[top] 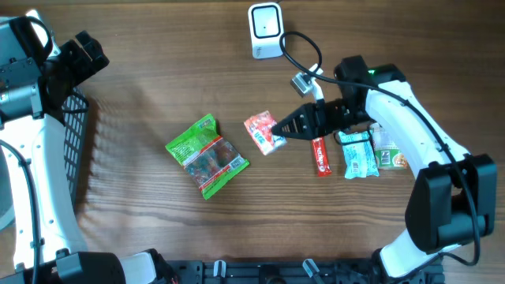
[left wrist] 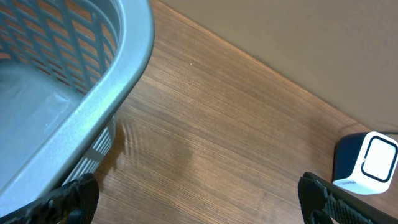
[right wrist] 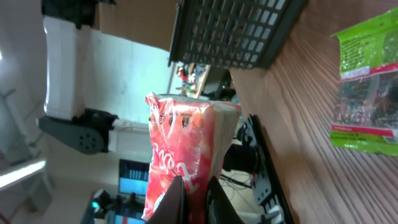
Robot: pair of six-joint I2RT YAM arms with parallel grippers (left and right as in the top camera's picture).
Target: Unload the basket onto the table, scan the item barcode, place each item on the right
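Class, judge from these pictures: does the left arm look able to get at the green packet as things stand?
Probably yes: the green packet lies alone on the table, nothing over it, and the left arm, fingers open and empty, sits beside the basket.

I see the table [top: 158,71] from above. The basket [top: 75,150] sits at the left edge, and the left gripper [top: 85,49] hangs by its far end. The scanner [top: 265,30] stands at the far side, near the middle. Its cable [top: 304,55] runs off to the right. In the middle lies the big bag [top: 207,155]. Just right of it is the small packet [top: 262,132], pinched in the right gripper [top: 278,128]. Right of that lies the thin bar [top: 320,155], then two packs [top: 359,155] side by side, partly under the right arm.
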